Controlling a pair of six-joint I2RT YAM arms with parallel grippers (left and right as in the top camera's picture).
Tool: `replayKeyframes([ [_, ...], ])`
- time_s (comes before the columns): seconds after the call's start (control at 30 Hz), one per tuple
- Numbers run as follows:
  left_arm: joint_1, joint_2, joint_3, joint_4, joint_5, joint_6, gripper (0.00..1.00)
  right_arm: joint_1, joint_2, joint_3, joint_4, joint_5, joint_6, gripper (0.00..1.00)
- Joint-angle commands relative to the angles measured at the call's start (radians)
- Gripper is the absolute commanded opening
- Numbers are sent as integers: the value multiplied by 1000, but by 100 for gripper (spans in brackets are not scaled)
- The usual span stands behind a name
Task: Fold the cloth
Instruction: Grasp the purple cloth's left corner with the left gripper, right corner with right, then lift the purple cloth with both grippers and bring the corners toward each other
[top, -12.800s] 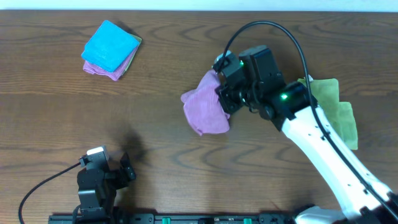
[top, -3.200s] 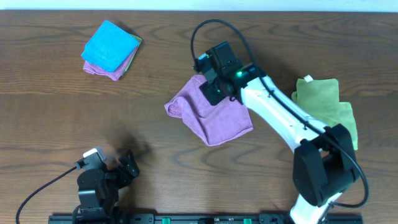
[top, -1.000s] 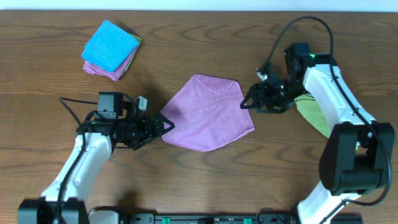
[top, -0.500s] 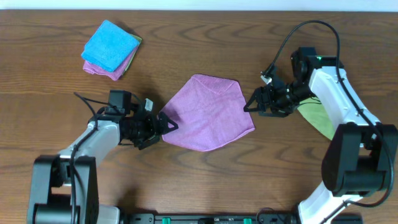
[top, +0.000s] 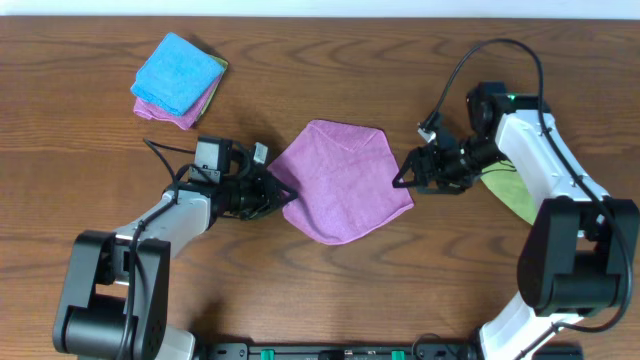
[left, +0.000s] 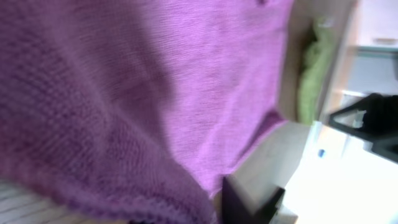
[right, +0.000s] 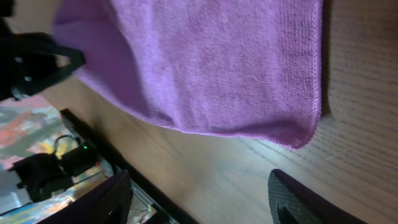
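The lilac-purple cloth (top: 345, 180) lies spread flat in the middle of the table. My left gripper (top: 284, 195) is at its left corner, shut on the bunched edge. In the left wrist view the cloth (left: 155, 93) fills most of the frame, and only one dark finger (left: 245, 200) shows beside the fold. My right gripper (top: 404, 178) is low beside the cloth's right corner, open and holding nothing. In the right wrist view the cloth's corner (right: 205, 68) lies just ahead of the spread fingers (right: 305, 199), apart from them, with bare wood between.
A folded stack of cloths with a bright blue one on top (top: 178, 78) sits at the back left. A lime-green cloth (top: 520, 188) lies at the right, partly under my right arm. The table's front edge is close behind both arms.
My left arm has slid right onto the cloth's left corner and its jaws have shut, pushing that corner inward. My right gripper has come down and opened.
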Motion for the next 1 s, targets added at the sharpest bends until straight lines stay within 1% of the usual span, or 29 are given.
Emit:
replayKeyframes([
  [0.0,18,-10,30,16,121,-42,6,-3,-27,-37,19,13,-21,71],
  [0.07,35,-31,57,15,170,-61,6,-3,-27,-65,40,12,-17,72],
  [0.13,45,-53,82,15,186,-74,6,1,-27,-93,60,11,-18,72],
  [0.3,48,-85,139,11,156,-84,6,28,-27,-166,126,7,7,73],
  [0.37,42,-84,141,-8,94,-86,7,43,-27,-187,153,1,26,73],
  [0.47,22,-84,140,-51,-52,-86,8,70,-27,-193,166,0,39,73],
  [0.67,-52,-77,140,-17,-280,-86,10,122,-27,-193,199,-35,47,74],
  [0.8,-97,-31,140,31,-332,-86,11,147,-27,-193,236,-67,88,75],
  [0.97,-135,65,141,119,-333,-115,13,153,-27,-193,251,-66,127,75],
])
